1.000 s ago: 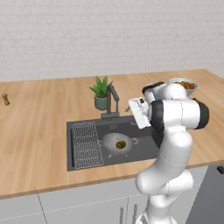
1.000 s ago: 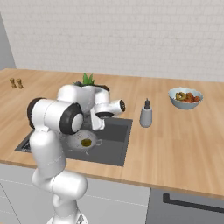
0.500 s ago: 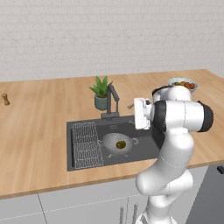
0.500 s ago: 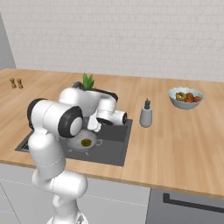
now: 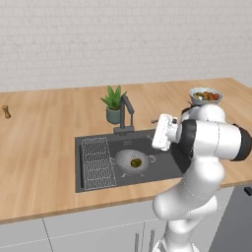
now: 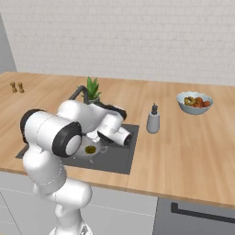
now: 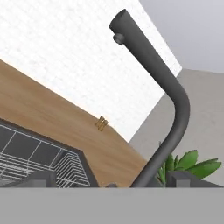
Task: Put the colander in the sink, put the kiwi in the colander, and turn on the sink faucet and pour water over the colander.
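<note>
The grey colander (image 5: 132,162) sits in the dark sink (image 5: 165,165) with the kiwi (image 5: 136,161) inside it. The sink faucet (image 5: 126,115) stands at the sink's back edge, its spout bent over the basin. My gripper (image 5: 155,129) hangs over the right part of the sink, right of the faucet and apart from it. In the hand view the gripper (image 7: 114,179) is open and holds nothing, and the faucet spout (image 7: 168,94) rises close ahead between its fingertips (image 7: 41,177). From the right, the colander (image 6: 82,153) and kiwi (image 6: 91,149) show under my arm.
A wire rack (image 5: 96,162) fills the sink's left side. A potted plant (image 5: 114,104) stands behind the faucet. A fruit bowl (image 5: 205,95) and a soap dispenser (image 6: 153,119) are on the counter to the right, shakers (image 5: 6,111) far left.
My hand has dropped lower over the sink's right side and turned a little. The jaws stay open. Colander and kiwi have not moved.
</note>
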Controlling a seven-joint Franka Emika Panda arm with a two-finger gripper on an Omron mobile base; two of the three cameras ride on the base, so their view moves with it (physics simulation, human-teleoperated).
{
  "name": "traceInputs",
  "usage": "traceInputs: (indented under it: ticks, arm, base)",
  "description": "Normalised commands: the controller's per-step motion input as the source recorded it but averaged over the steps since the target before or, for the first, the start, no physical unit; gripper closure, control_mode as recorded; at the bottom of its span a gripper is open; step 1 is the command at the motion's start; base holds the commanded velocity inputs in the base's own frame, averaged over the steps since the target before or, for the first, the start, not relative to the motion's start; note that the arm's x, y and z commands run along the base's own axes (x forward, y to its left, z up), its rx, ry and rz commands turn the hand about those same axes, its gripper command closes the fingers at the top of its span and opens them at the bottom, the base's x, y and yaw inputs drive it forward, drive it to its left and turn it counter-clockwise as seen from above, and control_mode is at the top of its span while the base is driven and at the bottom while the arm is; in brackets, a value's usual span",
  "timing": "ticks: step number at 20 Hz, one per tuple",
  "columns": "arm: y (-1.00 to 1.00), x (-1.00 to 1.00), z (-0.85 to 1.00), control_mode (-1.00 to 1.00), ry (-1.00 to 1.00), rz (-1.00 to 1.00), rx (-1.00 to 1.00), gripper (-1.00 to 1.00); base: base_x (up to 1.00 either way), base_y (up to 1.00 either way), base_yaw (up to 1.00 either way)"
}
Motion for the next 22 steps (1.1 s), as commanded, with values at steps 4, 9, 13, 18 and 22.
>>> traceInputs:
  ticks: [4,9,13,18,22]
  arm:
    - [0.0,-0.02,0.51,-1.0,0.11,-0.13,0.11,-1.0]
    - [0.0,0.0,0.27,-1.0,0.13,-0.01,0.04,-1.0]
    - [0.0,0.01,0.0,-1.0,0.32,0.0,0.08,-1.0]
    - [0.0,0.0,0.02,-1.0,0.2,-0.02,0.21,-1.0]
    - [0.0,0.01,0.0,-1.0,0.0,-0.05,0.21,-1.0]
  base:
    - [0.0,0.0,0.0]
    - [0.0,0.0,0.0]
    - [0.0,0.0,0.0]
    - [0.0,0.0,0.0]
    - [0.0,0.0,0.0]
